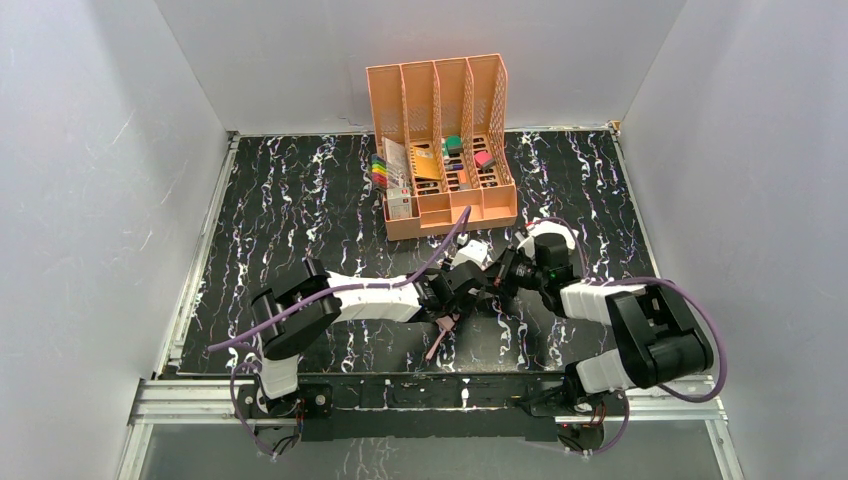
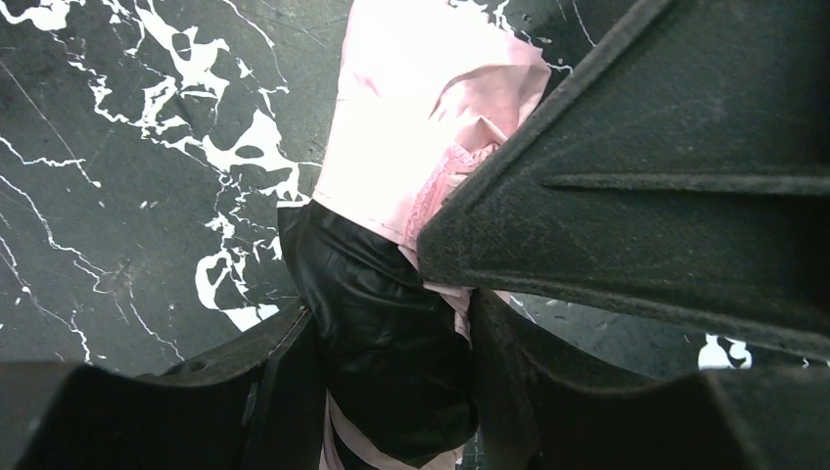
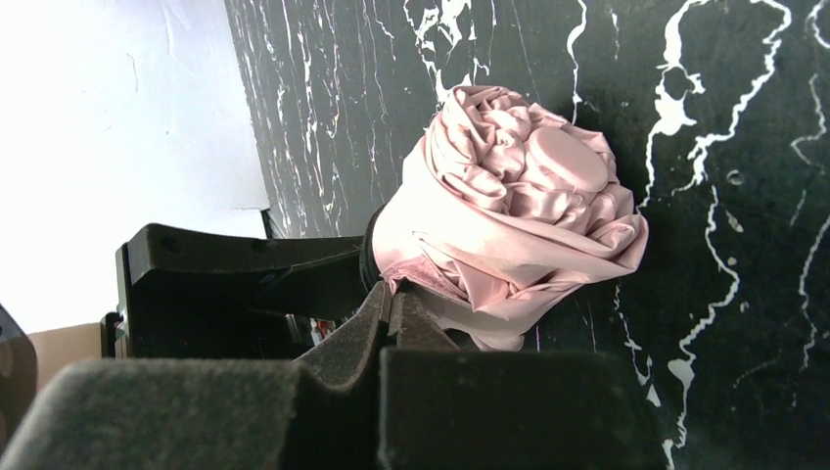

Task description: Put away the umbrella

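The umbrella (image 1: 473, 249) lies folded at the middle of the table between the two arms, pale pink outside with black fabric (image 2: 391, 323) showing. My left gripper (image 2: 391, 338) is shut around its body, one finger on each side. My right gripper (image 3: 396, 292) meets it from the right, its tips shut on the edge of the pink strap (image 3: 423, 275) beside the bunched pink end (image 3: 529, 186). In the top view the left gripper (image 1: 463, 287) and right gripper (image 1: 500, 272) almost touch. A pink loop (image 1: 439, 337) trails toward the near edge.
An orange desk organiser (image 1: 450, 218) with upright dividers and small coloured items stands at the back middle, just beyond the umbrella. White walls close in the black marbled table (image 1: 300, 200) on three sides. A metal rail (image 1: 400, 395) runs along the near edge.
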Available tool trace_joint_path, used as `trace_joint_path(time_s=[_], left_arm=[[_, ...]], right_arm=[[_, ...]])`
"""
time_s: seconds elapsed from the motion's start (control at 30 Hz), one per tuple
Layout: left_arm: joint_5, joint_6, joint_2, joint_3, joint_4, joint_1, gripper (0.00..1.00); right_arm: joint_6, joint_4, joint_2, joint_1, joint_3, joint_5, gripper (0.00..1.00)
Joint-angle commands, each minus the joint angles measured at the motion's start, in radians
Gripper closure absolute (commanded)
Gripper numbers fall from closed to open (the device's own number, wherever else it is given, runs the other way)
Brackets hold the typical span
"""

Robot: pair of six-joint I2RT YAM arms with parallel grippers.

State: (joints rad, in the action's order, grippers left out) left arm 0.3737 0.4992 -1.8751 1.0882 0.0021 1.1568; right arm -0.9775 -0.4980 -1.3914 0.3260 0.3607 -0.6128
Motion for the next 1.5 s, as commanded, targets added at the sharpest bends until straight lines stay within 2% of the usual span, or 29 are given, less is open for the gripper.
trace_joint_path(time_s=[0.0,0.13,0.27,0.37,0.43,0.57,0.63,0.67,0.73,0.77,0.8,0.83,0.93,1.0,1.13,1.27,1.47], left_arm=[[-0.170,-0.069,-0.133,-0.082,-0.218,0.067,1.00],[-0.177,-0.075,-0.121,-0.091,-0.209,0.075,1.00],[-0.185,-0.088,-0.097,-0.106,-0.187,0.086,1.00],[-0.194,-0.100,-0.080,-0.112,-0.175,0.094,1.00],[-0.196,-0.109,-0.078,-0.110,-0.176,0.096,1.00],[-0.200,-0.112,-0.060,-0.105,-0.182,0.098,1.00],[-0.215,-0.123,-0.042,-0.107,-0.182,0.098,1.00],[-0.214,-0.126,-0.038,-0.109,-0.185,0.099,1.00],[-0.220,-0.127,-0.034,-0.115,-0.183,0.098,1.00],[-0.228,-0.129,-0.031,-0.118,-0.181,0.098,1.00],[-0.234,-0.128,-0.026,-0.123,-0.176,0.098,1.00],[-0.237,-0.129,-0.023,-0.127,-0.172,0.098,1.00],[-0.250,-0.135,-0.018,-0.132,-0.164,0.098,1.00],[-0.254,-0.136,-0.017,-0.134,-0.162,0.098,1.00],[-0.261,-0.137,-0.013,-0.143,-0.154,0.098,1.00],[-0.275,-0.141,0.000,-0.154,-0.140,0.098,1.00],[-0.293,-0.164,0.039,-0.189,-0.113,0.097,1.00]], right_arm=[[-0.012,-0.138,-0.057,0.008,0.101,0.059,1.00],[0.044,-0.002,-0.120,0.008,0.123,0.123,0.99],[0.121,0.110,-0.176,0.008,0.134,0.195,0.92],[0.144,0.116,-0.205,0.009,0.116,0.223,0.85],[0.147,0.108,-0.218,0.009,0.095,0.230,0.83],[0.180,0.145,-0.194,0.008,0.082,0.277,0.73],[0.162,0.076,-0.173,0.008,0.053,0.269,0.63],[0.161,0.077,-0.168,0.008,0.057,0.274,0.61],[0.162,0.072,-0.151,0.007,0.055,0.284,0.66],[0.157,0.051,-0.141,0.005,0.045,0.280,0.76],[0.144,0.029,-0.126,0.003,0.038,0.275,0.81],[0.138,0.016,-0.118,0.001,0.034,0.267,0.81],[0.125,-0.025,-0.111,0.001,0.030,0.236,0.68],[0.115,-0.043,-0.108,0.001,0.029,0.225,0.64],[0.094,-0.073,-0.103,0.001,0.023,0.211,0.61],[0.070,-0.110,-0.095,-0.003,0.012,0.196,0.63],[0.039,-0.162,-0.065,-0.011,0.001,0.155,0.57]])
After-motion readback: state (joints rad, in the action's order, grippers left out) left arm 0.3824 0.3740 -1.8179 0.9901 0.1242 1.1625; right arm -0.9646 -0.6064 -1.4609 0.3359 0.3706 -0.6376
